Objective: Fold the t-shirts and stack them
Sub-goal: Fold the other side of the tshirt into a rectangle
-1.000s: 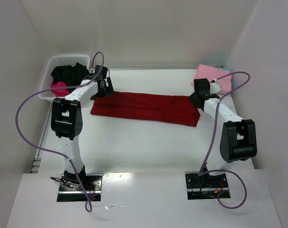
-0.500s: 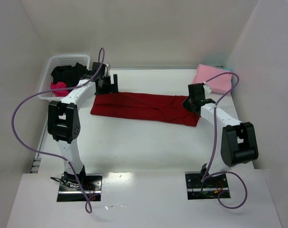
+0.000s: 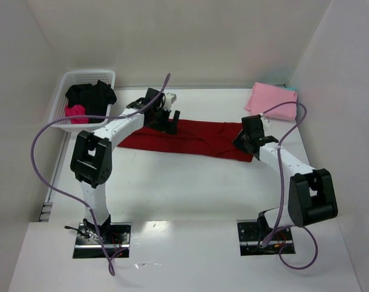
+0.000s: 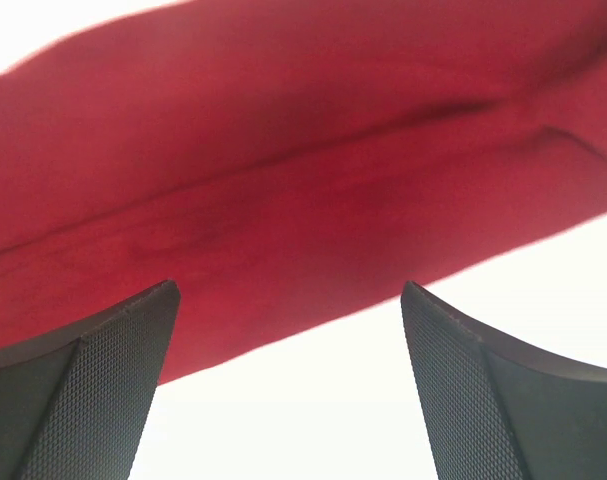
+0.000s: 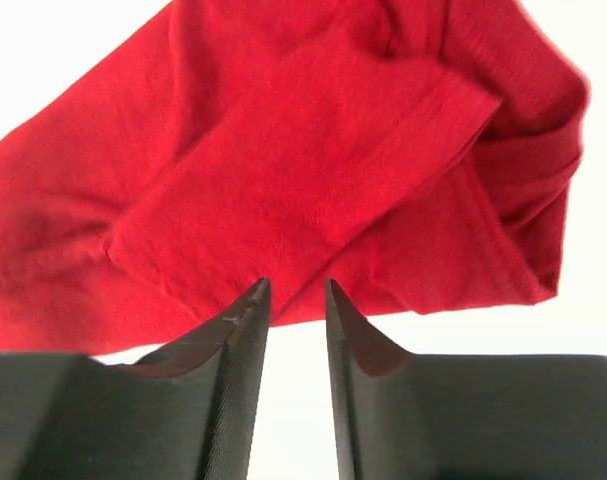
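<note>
Reaching across the white table (image 3: 190, 182), my left arm stretches from its base up and inward, the left pincer (image 3: 171, 118) poised over the far edge of the dark red cloth t-shirt (image 3: 196, 137), which lies as a long folded strip across the middle of the table. From the wrist, that pincer (image 4: 288, 290) stands wide open and holds nothing, the red cloth (image 4: 283, 180) spread beneath it. My right arm bends at the elbow on the right and angles in, putting the right pincer (image 3: 242, 141) at the strip's right end. Its tips (image 5: 293, 285) are drawn close with a thin gap, gripping nothing, above the shirt's bunched end (image 5: 313, 170). A light pink t-shirt folded square (image 3: 272, 100) sits at the far right corner. Black (image 3: 90, 92) and magenta (image 3: 75, 112) shirts fill the white plastic basket (image 3: 87, 74) at far left.
</note>
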